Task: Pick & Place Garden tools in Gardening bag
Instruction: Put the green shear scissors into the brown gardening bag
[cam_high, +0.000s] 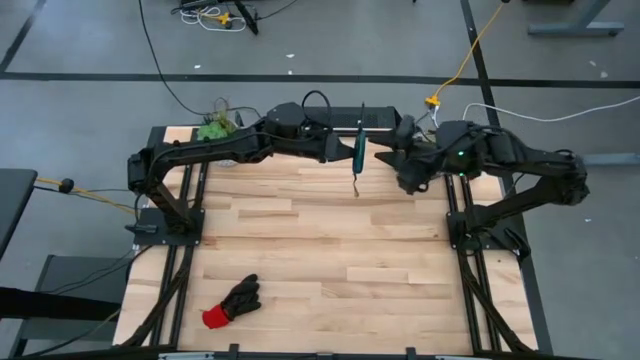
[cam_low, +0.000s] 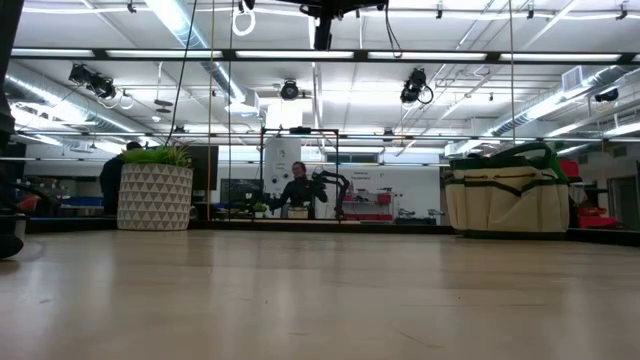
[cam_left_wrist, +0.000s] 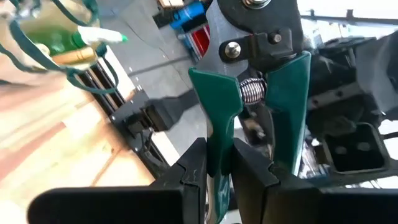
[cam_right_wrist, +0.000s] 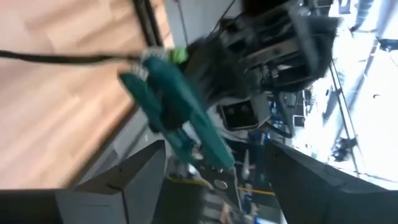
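My left gripper (cam_high: 350, 148) reaches across the table's far side and is shut on green-handled pruning shears (cam_high: 357, 150), held high above the table. In the left wrist view the shears' spring and pivot bolt (cam_left_wrist: 231, 50) show beyond my fingers. My right gripper (cam_high: 393, 160) is open and empty just right of the shears, whose handles (cam_right_wrist: 180, 118) lie ahead of it. The beige, green-trimmed gardening bag (cam_low: 505, 195) stands at the far right with a green spray bottle (cam_left_wrist: 62, 43) inside. A black glove with a red cuff (cam_high: 232, 300) lies flat near the front left. My left gripper pinches one green handle (cam_left_wrist: 217, 146) of the shears between its two fingers, a little below the spring. The other handle (cam_left_wrist: 289, 112) stands free beside one finger. The shears are lifted clear of the table.
A leafy plant in a white patterned pot (cam_low: 155, 195) stands at the far left corner. The wooden tabletop (cam_high: 330, 260) lies between the arms and the glove. A person (cam_low: 297, 190) sits in the room beyond the table.
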